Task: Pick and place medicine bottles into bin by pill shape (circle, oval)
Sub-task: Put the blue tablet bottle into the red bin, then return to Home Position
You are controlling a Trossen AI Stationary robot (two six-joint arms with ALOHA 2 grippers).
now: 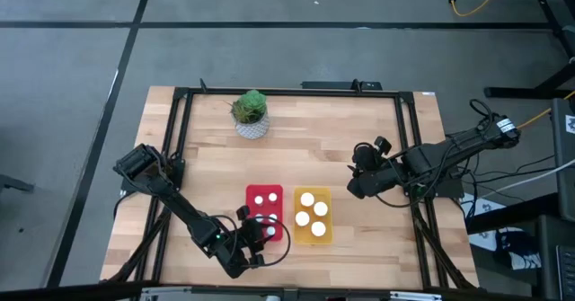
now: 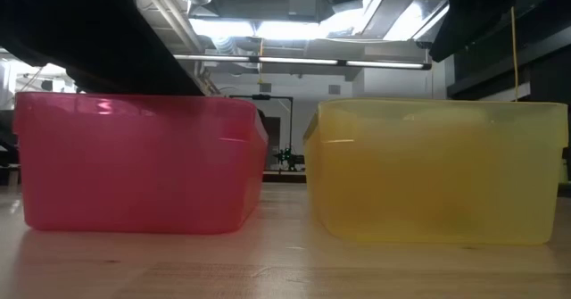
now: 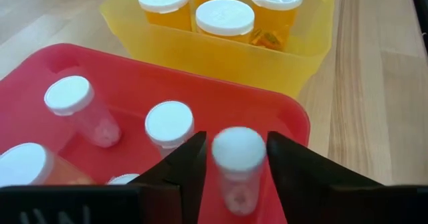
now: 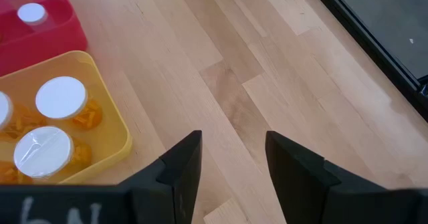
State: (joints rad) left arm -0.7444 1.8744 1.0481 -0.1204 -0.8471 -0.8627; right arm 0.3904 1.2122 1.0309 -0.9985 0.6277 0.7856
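Note:
A red tray and a yellow tray stand side by side near the table's front edge. Both hold upright white-capped medicine bottles, clear ones in the red tray and orange ones in the yellow tray. My left gripper is over the near part of the red tray. Its fingers stand on either side of a small clear bottle, which is blurred; red tray shows between the bottle and one finger. My right gripper is open and empty over bare table, right of the yellow tray. My left gripper's fingers stand on either side of the small bottle's cap, coming slanting down from the table's left side. I cannot tell whether either finger touches it. The bottle is upright above the red tray's floor.
A potted green plant stands at the table's far side. A black frame runs along the table's edges. In the low view the red tray and the yellow tray fill the front. Bare wood lies right of the trays.

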